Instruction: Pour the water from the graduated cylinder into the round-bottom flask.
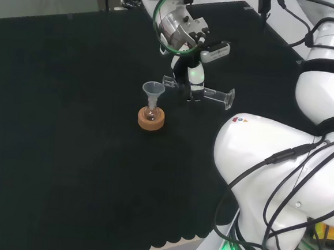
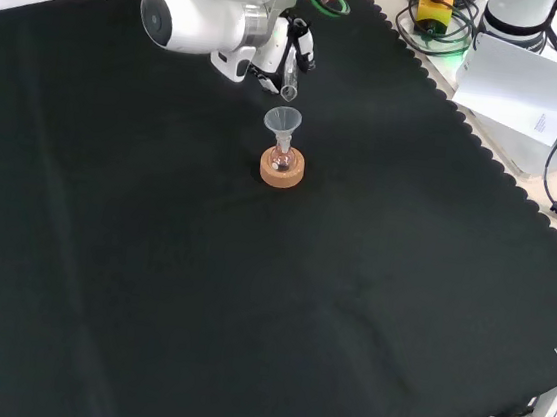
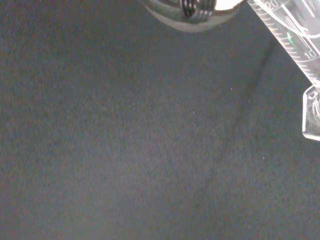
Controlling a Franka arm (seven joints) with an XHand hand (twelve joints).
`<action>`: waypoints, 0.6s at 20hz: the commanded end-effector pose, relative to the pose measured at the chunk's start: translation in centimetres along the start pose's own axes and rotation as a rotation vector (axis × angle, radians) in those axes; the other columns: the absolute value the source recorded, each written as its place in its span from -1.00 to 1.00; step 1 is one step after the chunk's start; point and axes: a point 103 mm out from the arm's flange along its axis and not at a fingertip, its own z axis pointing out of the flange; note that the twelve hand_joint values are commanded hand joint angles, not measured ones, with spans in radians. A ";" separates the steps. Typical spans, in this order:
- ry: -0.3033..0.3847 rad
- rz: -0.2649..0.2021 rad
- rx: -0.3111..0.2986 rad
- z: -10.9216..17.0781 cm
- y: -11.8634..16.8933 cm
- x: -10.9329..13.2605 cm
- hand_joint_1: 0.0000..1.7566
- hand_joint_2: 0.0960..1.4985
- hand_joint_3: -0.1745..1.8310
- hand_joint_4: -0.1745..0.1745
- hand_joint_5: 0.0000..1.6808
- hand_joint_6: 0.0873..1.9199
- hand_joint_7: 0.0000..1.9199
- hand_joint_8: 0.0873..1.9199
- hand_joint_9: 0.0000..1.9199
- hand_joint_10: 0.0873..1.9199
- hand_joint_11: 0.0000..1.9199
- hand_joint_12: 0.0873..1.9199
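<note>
Standing on its cork stand (image 2: 282, 172) near the middle of the table (image 2: 246, 316), the flask (image 2: 282, 159) carries a funnel (image 2: 282, 121) in its neck. Just behind, in the front view, the robot hand (image 2: 276, 52) is clenched round the cylinder (image 2: 289, 77), which lies tipped nearly flat, mouth just short of the funnel and above its rim. I'd worry the stream falls outside that narrow funnel, or that the lip knocks it over. The cylinder's foot (image 1: 230, 99) points away from the flask.
</note>
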 end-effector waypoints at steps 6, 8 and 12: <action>-0.013 0.013 0.024 -0.4 -0.5 0.8 0.72 0.33 -0.84 -0.94 0.28 -0.27 0.01 -0.06 0.25 -0.21 0.25 -0.32; -0.018 0.018 0.028 -0.5 -0.6 1.0 0.72 0.33 -0.84 -0.94 0.28 -0.27 0.01 -0.05 0.25 -0.21 0.25 -0.32; -0.024 0.022 0.041 -0.8 -0.4 1.2 0.72 0.33 -0.84 -0.94 0.28 -0.27 0.01 -0.05 0.25 -0.21 0.25 -0.32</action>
